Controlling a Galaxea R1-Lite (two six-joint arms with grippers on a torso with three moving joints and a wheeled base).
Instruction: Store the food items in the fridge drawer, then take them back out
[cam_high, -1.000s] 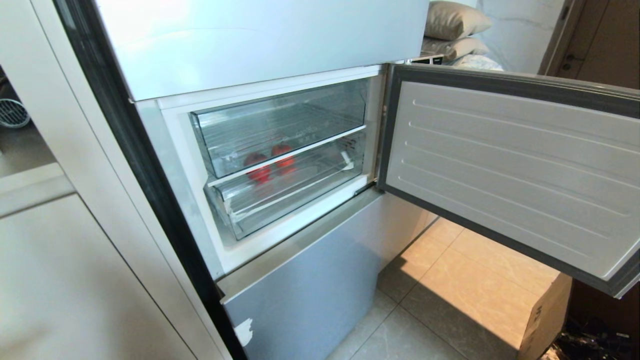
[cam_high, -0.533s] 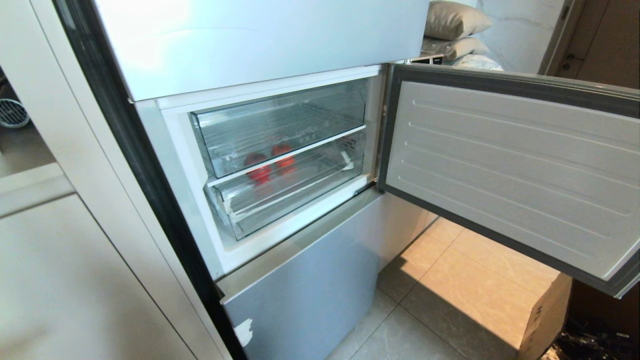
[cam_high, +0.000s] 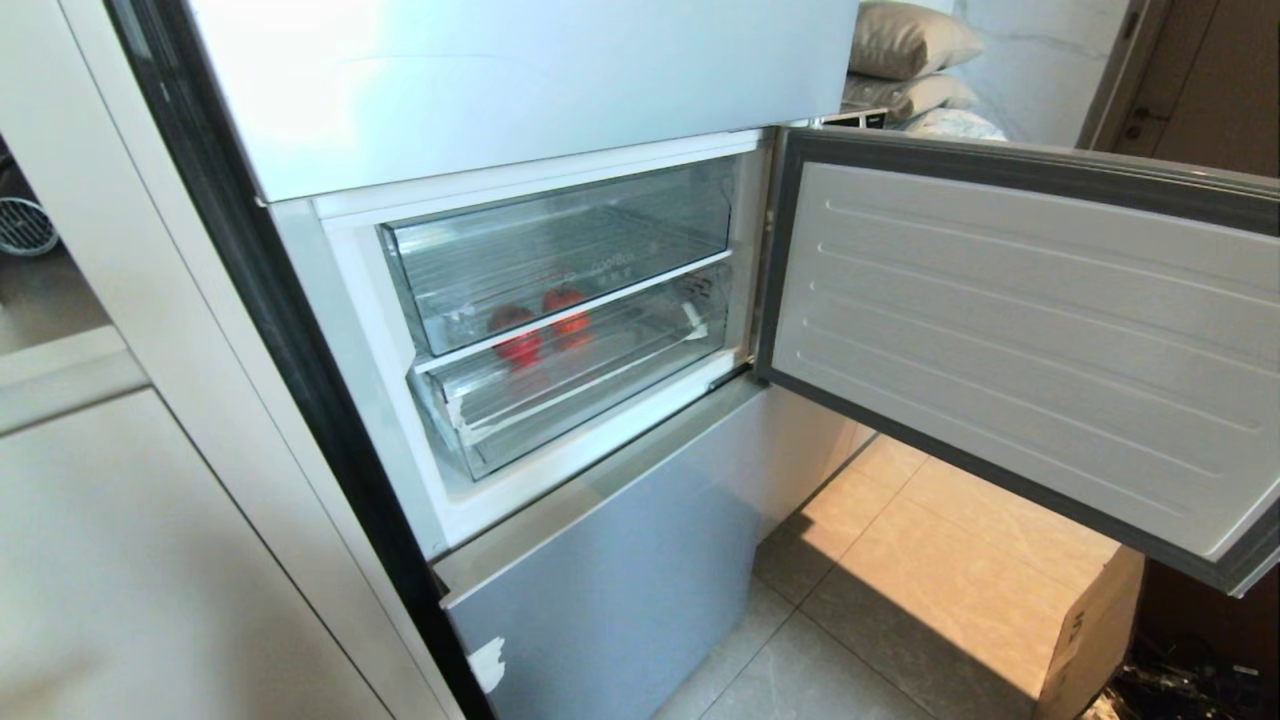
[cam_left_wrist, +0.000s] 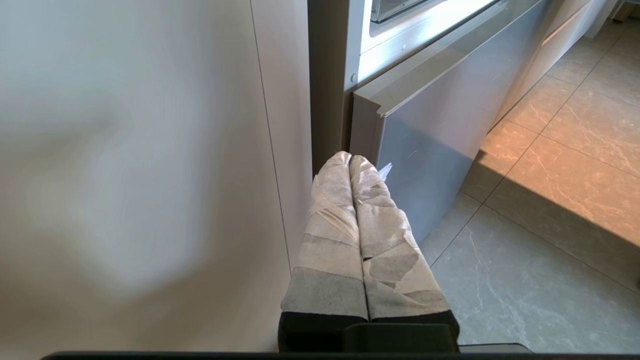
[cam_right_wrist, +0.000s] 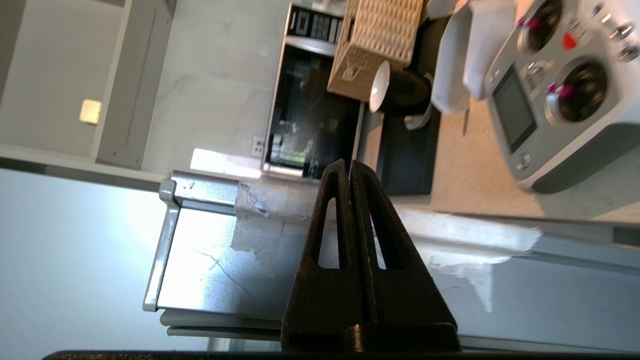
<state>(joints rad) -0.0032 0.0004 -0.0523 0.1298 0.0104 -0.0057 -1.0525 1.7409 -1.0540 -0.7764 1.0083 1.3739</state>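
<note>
Two red tomato-like pieces (cam_high: 515, 333) are sitting inside the clear fridge drawer (cam_high: 570, 365), behind its front. Beside it, the fridge door (cam_high: 1010, 340) is standing open. Left gripper (cam_left_wrist: 350, 161) and right gripper (cam_right_wrist: 347, 167) are both keeping jaws clenched, empty.

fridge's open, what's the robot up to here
Nothing is being handled right now. The fridge door stands open and both clear drawers are pushed in. Two red food items show through the clear fronts, though which drawer holds them is hard to tell. The left gripper is shut and empty, low by the fridge's bottom corner. The right gripper is shut and empty too, outside the head view.
</note>
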